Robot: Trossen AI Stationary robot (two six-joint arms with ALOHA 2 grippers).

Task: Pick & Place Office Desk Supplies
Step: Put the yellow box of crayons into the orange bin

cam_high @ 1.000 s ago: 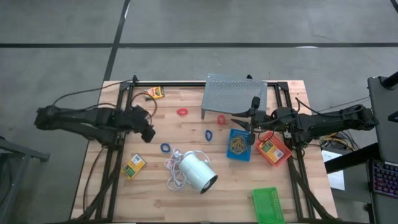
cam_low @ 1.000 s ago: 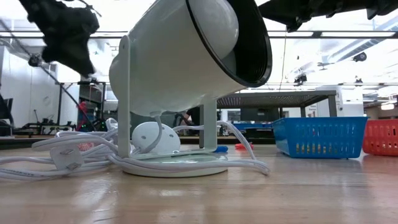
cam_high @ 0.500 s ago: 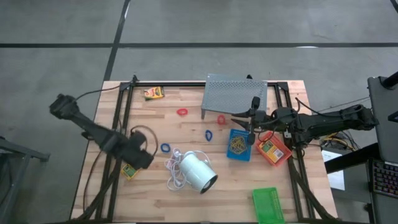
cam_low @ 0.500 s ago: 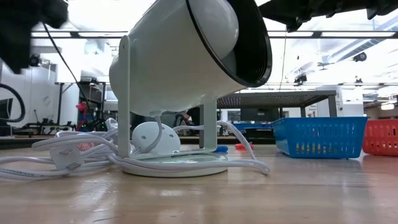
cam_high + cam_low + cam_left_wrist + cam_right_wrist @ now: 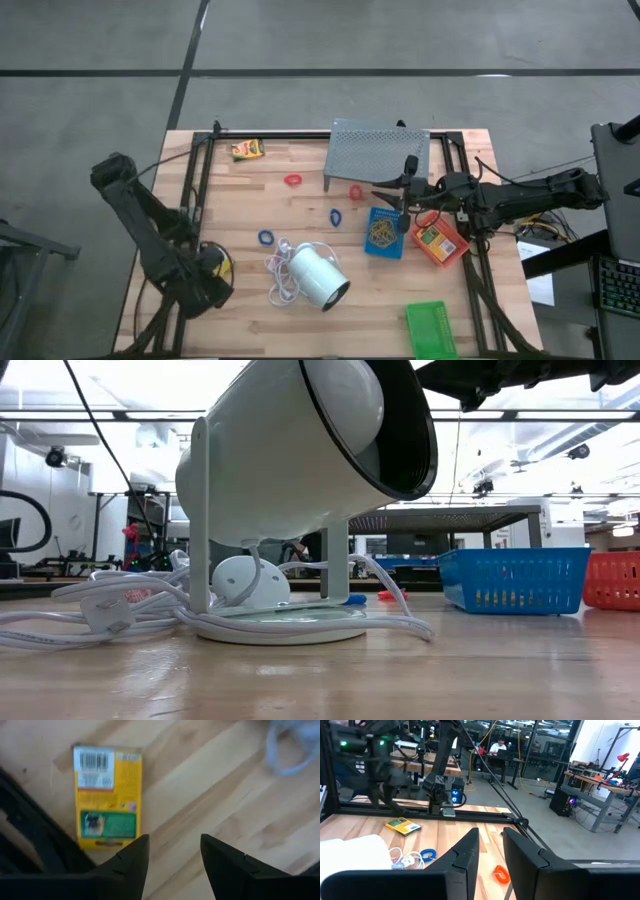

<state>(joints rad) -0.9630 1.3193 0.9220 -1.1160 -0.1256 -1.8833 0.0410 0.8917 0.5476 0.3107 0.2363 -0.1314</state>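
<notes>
A yellow printed box lies flat on the wood near the table's left front; my left gripper hangs over it, pointing down. In the left wrist view its fingers are open and the box lies just past one fingertip, untouched. My right gripper waits level and open above the blue tray, with nothing between its fingers. Another yellow box lies at the far left, and a third sits in the red tray. Red loops and blue loops lie loose mid-table.
A big white cylinder with its white cord stands near the table's front middle. A grey perforated stand is at the far edge, and a green tray at the front right. Black frame rails run along the left side.
My left gripper has swung from the table's left middle toward the near edge, sinking and turning about, and now hangs over the near-left yellow box. Nothing on the table has moved.
</notes>
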